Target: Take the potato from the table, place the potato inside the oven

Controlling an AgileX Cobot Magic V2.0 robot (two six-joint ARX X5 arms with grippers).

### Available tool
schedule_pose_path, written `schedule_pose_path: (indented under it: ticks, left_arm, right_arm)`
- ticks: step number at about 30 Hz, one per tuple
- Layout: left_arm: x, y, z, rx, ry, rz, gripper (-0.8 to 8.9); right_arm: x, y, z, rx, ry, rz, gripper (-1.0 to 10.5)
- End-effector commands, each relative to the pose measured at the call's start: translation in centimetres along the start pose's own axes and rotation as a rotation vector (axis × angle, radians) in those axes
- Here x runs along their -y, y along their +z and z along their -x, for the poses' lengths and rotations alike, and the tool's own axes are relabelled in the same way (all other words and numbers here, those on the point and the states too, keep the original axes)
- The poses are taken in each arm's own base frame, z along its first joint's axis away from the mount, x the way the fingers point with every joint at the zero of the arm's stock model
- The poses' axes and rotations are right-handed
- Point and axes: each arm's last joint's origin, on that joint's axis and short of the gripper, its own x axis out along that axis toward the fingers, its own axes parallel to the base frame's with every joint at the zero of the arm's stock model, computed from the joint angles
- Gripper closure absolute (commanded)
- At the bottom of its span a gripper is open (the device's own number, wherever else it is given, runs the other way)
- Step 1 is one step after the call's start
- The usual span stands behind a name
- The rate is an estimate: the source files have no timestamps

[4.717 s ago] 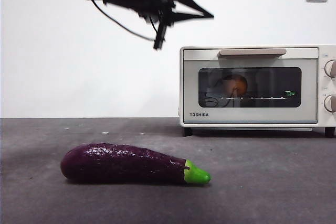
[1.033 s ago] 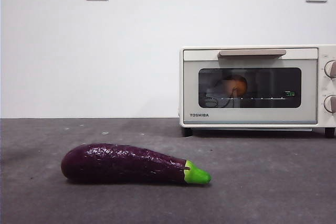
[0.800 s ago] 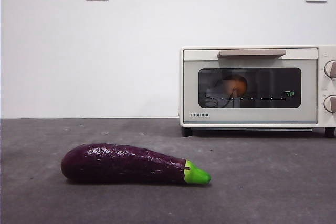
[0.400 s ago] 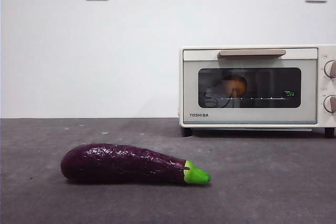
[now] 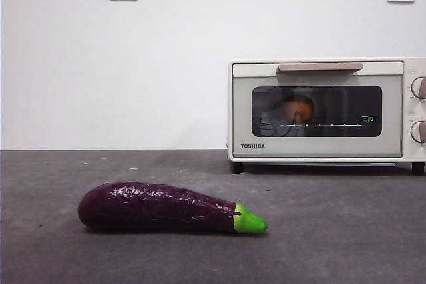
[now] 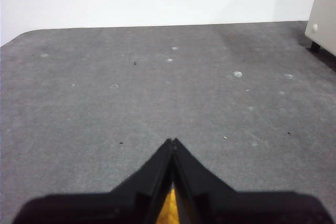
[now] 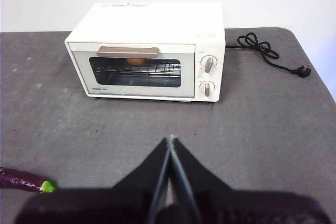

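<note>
The potato (image 5: 297, 108) is sitting inside the closed Toshiba toaster oven (image 5: 319, 154) at the front view's right, glimpsed through the door glass. An eggplant (image 5: 160, 208) is lying on the table (image 5: 346, 231) at lower left, well apart. The left gripper (image 6: 172, 142) and right gripper (image 7: 171, 140) are both hovering with jaws pressed together, holding nothing. A power cord (image 7: 265, 51) is trailing beside the oven.

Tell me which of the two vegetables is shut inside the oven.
The potato, orange-brown and round, sits behind the oven's closed glass door. The long purple eggplant lies out on the table.
</note>
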Motion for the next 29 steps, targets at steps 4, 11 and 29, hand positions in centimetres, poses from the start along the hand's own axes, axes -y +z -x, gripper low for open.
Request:
schedule_pose_path:
  ticks: [4,11,29]
  left_arm:
    - [0.0,-0.2,-0.1,-0.004,0.002,0.011,8.17]
    - [0.0,-0.3,-0.2,-0.011,0.002,0.011,8.17]
    - [0.0,-0.3,-0.2,-0.013,0.002,0.011,8.17]
  right_arm:
    - [0.0,-0.2,0.0,-0.019,-0.002,-0.004,9.5]
    - [0.0,-0.2,0.0,-0.019,-0.002,-0.004,9.5]
    - [-0.7,-0.2,-3.2,0.073,-0.038,0.13,9.5]
